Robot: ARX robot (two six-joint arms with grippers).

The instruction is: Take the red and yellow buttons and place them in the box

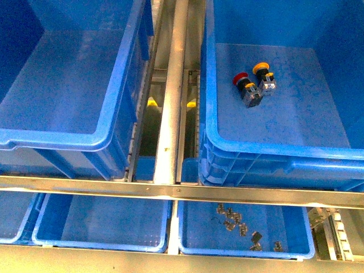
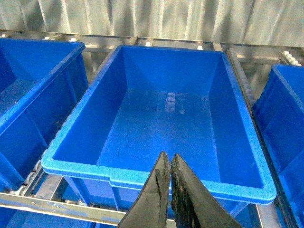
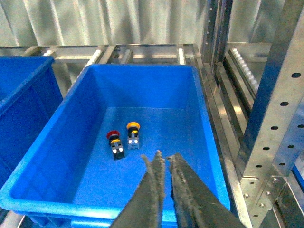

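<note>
Front view: two large deep blue bins on a metal roller rack, one on each side of a central steel rail. Left-hand bin: nothing seen inside. Right-hand box: thick rounded rim, doubled in look as if nested. On its floor, toward the far middle, lie two push-button switches. Red button: red mushroom cap, black-and-grey body, lying on its side. Yellow button: yellow-orange cap, grey body, just beside the red one and seemingly touching it, though the view is too coarse to be sure. Below the front cross rail, two shallow blue trays: left tray, and right tray holding a scatter of small grey metal parts. Two small yellow items show in the gap beside the central rail; kind not legible.

Left wrist view: left gripper, dark fingers drawn together with only a thin slit between the tips, holding nothing, poised above the near rim of a bare-floored blue bin.

Right wrist view: right gripper, fingers together with a narrow gap, holding nothing, above the near part of the box containing both buttons, well apart from them.
</note>
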